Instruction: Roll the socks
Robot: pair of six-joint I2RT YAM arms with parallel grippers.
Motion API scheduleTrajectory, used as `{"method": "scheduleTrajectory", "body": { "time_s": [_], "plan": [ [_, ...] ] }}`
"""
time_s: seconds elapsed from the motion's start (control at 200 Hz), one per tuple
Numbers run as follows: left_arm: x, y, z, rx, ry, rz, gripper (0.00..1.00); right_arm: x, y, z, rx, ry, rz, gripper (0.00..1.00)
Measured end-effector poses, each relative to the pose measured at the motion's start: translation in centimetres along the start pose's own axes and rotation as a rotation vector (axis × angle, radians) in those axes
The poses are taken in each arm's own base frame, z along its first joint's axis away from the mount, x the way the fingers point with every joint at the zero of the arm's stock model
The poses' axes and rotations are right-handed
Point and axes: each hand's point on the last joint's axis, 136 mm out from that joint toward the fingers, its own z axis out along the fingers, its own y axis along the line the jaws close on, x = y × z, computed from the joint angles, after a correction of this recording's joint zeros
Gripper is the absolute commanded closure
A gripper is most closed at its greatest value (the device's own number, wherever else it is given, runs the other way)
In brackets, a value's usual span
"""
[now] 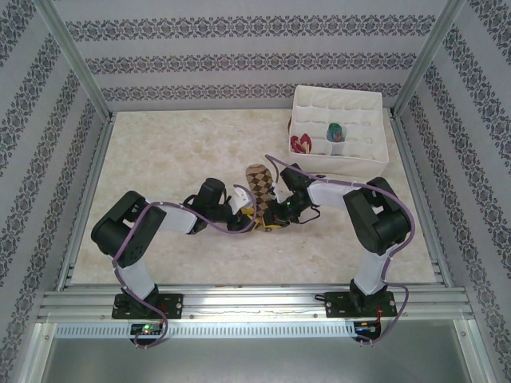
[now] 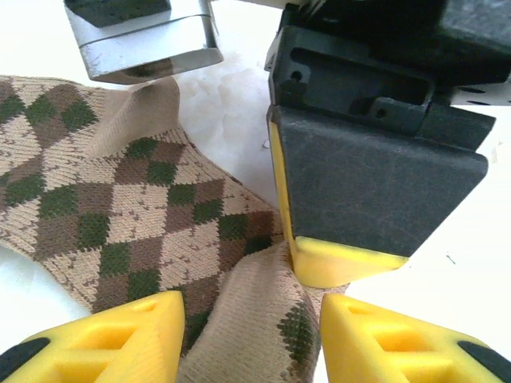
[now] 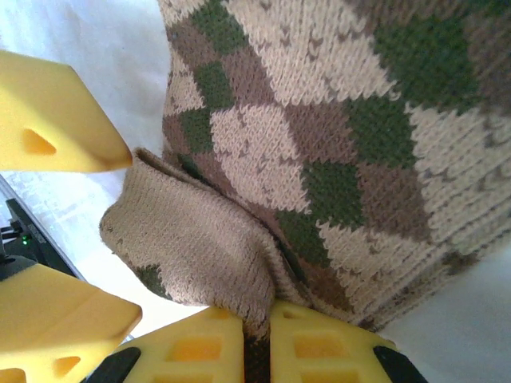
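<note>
A brown-tan argyle sock (image 1: 257,182) lies mid-table, its near end folded over. My right gripper (image 3: 255,341) is shut on the edge of that folded tan flap (image 3: 200,247), with fabric pinched between its yellow fingers. My left gripper (image 2: 251,339) stands open, its yellow fingers on either side of the same flap (image 2: 255,311), the right-hand finger against the fabric. The right gripper's black finger with its yellow tip (image 2: 343,259) sits just beyond. From above, both grippers (image 1: 242,209) (image 1: 267,219) meet at the sock's near end. A peach-and-red sock roll (image 1: 301,144) and a striped sock roll (image 1: 336,132) sit in the box.
A white divided organiser box (image 1: 375,155) stands at the back right, close behind the right arm's elbow. Metal frame rails (image 1: 239,299) edge the table at the front and sides. Bare marble tabletop (image 1: 176,148) stretches to the left and back.
</note>
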Motion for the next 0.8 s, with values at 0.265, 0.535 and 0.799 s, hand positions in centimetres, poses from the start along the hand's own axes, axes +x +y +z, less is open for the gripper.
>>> {"method": "scheduleTrajectory", "body": {
  "time_s": [0.265,0.535,0.799],
  "plan": [
    [0.4,1.2,1.5,0.004,0.051,-0.029,0.59,-0.1,0.0,0.0,-0.001,-0.001,0.013,0.77],
    [-0.2,2.9,3.6,0.034,0.159,-0.140,0.70,-1.6,-0.9,-2.0,0.059,-0.108,-0.006,0.57],
    [-0.5,3.3,4.4,0.036,0.183,-0.218,0.72,-2.5,-0.7,-4.3,0.108,-0.209,-0.038,0.54]
  ]
}}
